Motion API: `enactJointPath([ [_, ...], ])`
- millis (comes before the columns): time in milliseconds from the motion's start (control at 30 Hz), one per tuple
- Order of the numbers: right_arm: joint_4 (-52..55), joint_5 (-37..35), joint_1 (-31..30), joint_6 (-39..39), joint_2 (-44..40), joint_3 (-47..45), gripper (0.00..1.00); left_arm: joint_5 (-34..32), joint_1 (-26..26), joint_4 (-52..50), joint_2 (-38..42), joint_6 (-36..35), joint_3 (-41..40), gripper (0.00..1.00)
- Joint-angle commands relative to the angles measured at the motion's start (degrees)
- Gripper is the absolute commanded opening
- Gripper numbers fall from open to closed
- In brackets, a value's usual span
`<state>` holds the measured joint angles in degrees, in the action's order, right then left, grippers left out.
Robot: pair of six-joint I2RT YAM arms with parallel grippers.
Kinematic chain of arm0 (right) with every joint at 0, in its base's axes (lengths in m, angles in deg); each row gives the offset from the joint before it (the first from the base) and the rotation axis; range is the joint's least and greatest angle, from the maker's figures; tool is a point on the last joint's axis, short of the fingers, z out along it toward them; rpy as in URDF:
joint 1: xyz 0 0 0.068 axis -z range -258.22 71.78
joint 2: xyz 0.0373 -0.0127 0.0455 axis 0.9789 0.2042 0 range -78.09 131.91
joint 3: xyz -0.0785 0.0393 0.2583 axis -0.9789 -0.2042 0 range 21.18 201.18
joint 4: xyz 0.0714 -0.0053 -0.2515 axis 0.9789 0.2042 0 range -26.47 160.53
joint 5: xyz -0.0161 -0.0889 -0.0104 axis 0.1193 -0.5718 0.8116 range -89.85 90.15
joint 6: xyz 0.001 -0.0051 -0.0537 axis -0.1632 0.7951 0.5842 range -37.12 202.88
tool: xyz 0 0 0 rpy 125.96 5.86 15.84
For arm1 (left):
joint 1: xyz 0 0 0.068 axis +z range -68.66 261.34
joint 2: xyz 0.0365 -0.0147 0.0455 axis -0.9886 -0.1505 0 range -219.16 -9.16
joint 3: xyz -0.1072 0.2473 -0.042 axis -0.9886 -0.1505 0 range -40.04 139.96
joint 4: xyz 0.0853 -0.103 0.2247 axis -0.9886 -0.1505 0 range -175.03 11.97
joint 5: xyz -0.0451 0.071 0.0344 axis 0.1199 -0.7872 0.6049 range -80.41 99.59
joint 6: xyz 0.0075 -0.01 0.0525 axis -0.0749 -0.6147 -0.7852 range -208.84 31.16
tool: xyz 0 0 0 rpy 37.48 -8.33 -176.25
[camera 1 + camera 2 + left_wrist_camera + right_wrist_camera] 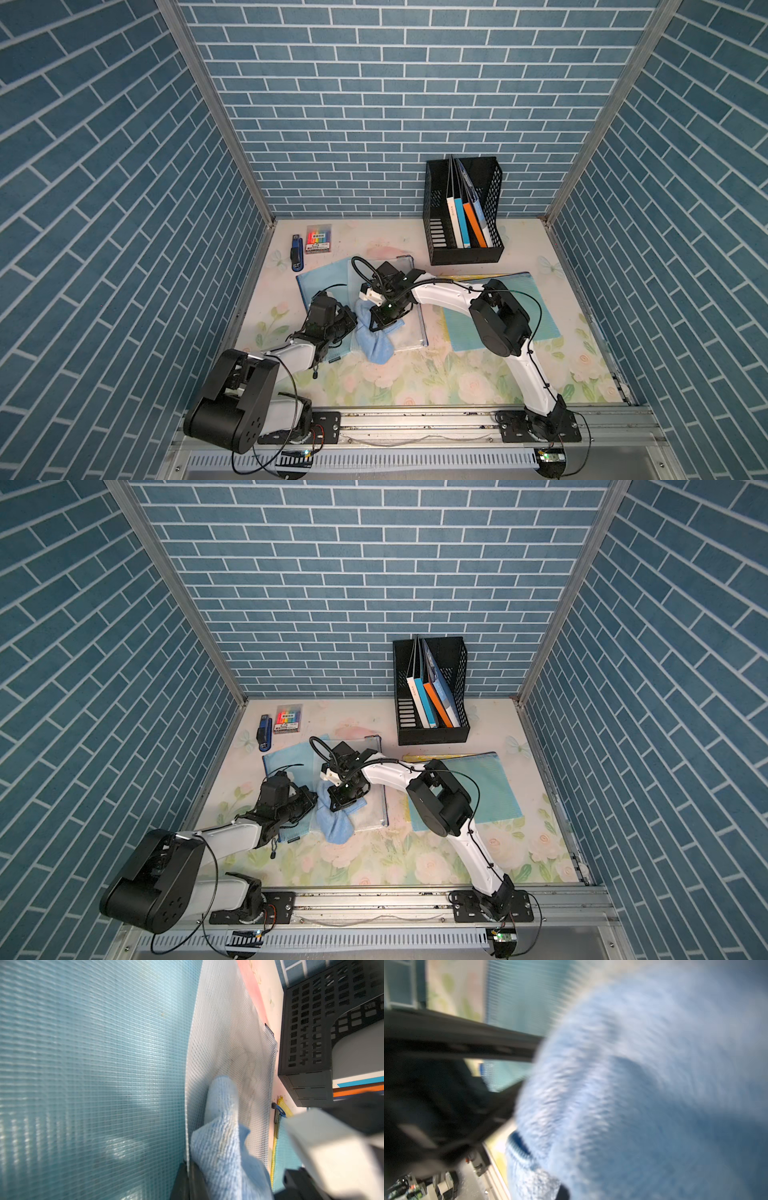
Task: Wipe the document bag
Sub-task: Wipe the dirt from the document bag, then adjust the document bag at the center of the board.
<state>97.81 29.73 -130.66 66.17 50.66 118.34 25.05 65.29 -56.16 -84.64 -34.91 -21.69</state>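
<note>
Right gripper (380,322), we note, is clamped nearly closed on the cloth (376,347), atop the document bag (409,334) lying flat near the file rack (432,199); left gripper (352,322) pinches the bag's edge.

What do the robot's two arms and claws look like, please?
Both the left arm and right arm have glossy white tubular links between bulky black joint housings, with thin black cables looping alongside. The left claw and right claw are black.
</note>
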Motion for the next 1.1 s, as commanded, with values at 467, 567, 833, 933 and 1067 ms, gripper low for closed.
enactJointPath([
  [467, 14.15, -22.33, 12.89, 5.29, -9.05, 14.09, 0.10, -1.54, -0.21, -29.67, 11.53, -14.94, 18.68, 0.00],
  [567, 12.72, -23.58, 14.06, 6.14, -15.82, 11.76, 0.10, -0.80, -0.82, -34.27, 11.34, -18.04, 26.10, 0.00],
  [833, 14.91, -26.23, 20.38, 6.31, -28.79, 10.48, 0.08, -14.39, -15.06, -50.23, 1.52, -27.77, 49.97, 0.00],
  [933, 15.81, -26.17, 25.45, 4.93, -33.00, 8.64, 0.08, -21.56, -20.97, -55.63, -3.31, -30.24, 57.62, 0.00],
  [1067, 16.17, -24.82, 33.30, 3.49, -38.19, 4.52, 0.07, -28.23, -27.58, -61.67, -9.57, -32.85, 67.20, 0.00],
])
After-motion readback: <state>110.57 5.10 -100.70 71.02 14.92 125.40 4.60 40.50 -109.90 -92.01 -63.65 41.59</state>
